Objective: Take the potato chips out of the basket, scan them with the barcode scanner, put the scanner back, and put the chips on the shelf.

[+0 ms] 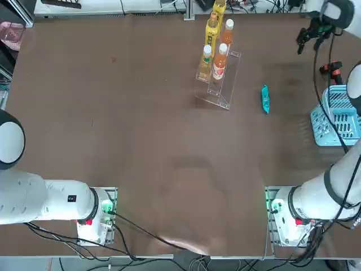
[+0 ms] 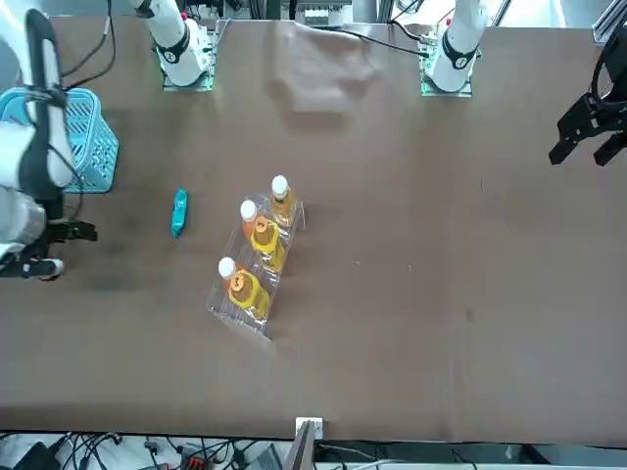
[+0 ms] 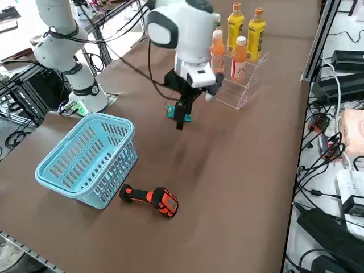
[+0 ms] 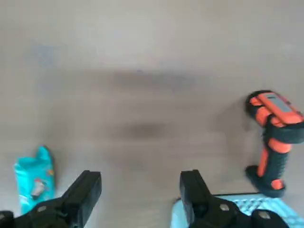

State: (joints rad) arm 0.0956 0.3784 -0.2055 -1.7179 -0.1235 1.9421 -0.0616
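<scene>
Presently the right gripper [image 4: 141, 178], spread apart and empty, is above the table beyond the blue lattice basket [image 3: 85, 159]; it should align squarely with the barcode scanner [image 3: 150, 199] just beside the basket, while the teal chip packet [image 1: 265, 99] lies left of the basket.

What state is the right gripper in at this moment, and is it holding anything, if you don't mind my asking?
Right gripper: open, jaws wide apart, holding nothing, above the table.
</scene>
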